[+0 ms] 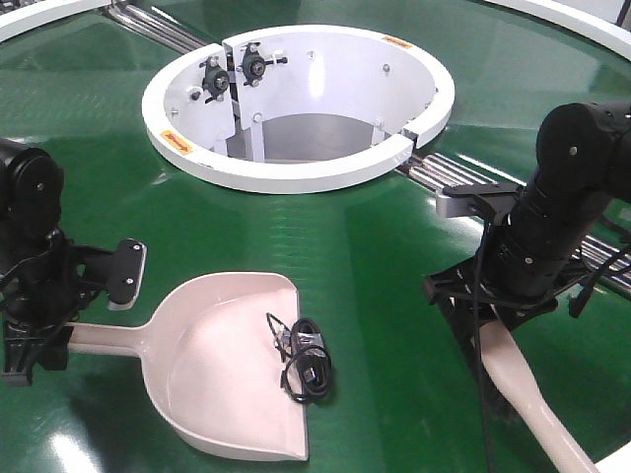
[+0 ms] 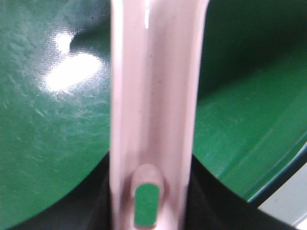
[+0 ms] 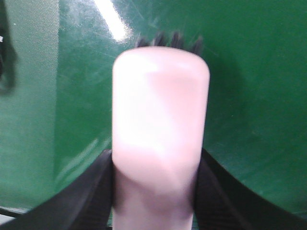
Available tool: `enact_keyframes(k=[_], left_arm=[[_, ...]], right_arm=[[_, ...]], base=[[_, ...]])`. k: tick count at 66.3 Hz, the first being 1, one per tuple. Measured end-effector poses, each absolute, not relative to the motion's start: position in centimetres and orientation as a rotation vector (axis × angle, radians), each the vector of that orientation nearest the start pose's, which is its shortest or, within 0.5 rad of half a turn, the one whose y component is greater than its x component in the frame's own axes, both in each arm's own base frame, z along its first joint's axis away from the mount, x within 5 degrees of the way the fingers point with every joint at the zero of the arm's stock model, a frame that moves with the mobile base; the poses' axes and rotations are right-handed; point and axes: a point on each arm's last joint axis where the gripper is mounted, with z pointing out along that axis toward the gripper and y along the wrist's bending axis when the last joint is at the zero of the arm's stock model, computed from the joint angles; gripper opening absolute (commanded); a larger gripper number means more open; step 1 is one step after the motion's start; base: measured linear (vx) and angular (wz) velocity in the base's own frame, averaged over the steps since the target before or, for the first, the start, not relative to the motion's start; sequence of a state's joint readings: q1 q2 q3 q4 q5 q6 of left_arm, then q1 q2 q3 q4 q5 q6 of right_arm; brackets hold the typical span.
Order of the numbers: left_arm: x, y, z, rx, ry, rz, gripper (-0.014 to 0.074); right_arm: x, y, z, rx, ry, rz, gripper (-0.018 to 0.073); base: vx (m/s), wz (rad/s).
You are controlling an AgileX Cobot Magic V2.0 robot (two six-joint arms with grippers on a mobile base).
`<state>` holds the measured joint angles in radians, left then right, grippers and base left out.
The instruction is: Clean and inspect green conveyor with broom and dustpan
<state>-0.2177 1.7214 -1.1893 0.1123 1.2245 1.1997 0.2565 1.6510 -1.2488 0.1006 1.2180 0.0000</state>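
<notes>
Dustpan (image 1: 227, 365) is laid flat on the green conveyor (image 1: 375, 246) by its near edge, its handle clamped in the left pincer (image 1: 39, 340), and a black cable bundle (image 1: 304, 360) lies over the pan's lip. Rightward, the broom (image 1: 537, 399) is gripped by the right pincer (image 1: 488, 313). Farther back, a white ring housing (image 1: 296, 172) is seen.

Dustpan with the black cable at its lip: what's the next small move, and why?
Probably move the broom left toward the cable, to sweep it into the dustpan: the black cable still lies over the pan's open lip, mostly outside, the left gripper holds the handle, and the broom in the right gripper is apart from it.
</notes>
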Motion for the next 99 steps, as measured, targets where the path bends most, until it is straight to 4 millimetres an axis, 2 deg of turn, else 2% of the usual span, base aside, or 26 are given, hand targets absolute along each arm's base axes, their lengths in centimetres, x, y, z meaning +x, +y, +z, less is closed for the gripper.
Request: enact_keyframes(k=[72,85,99], left_arm=[[30.2,-5.7,21.8,2.185,2.441,0.073,-0.0022],[30.2,-5.7,21.8,2.185,2.441,0.072,-0.0022],[30.2,-5.7,21.8,2.185,2.441,0.072,-0.0022]], right_arm=[[29.9,8.8,25.4,-0.34,3.074,0.167,-0.001],[30.4,9.9,25.3,-0.28,3.023,0.308,-0.0007],[31.2,12.0,23.0,-0.336,3.078,0.321,-0.0006]], base=[[0.0,0.0],[0.0,0.0],[0.0,0.0]])
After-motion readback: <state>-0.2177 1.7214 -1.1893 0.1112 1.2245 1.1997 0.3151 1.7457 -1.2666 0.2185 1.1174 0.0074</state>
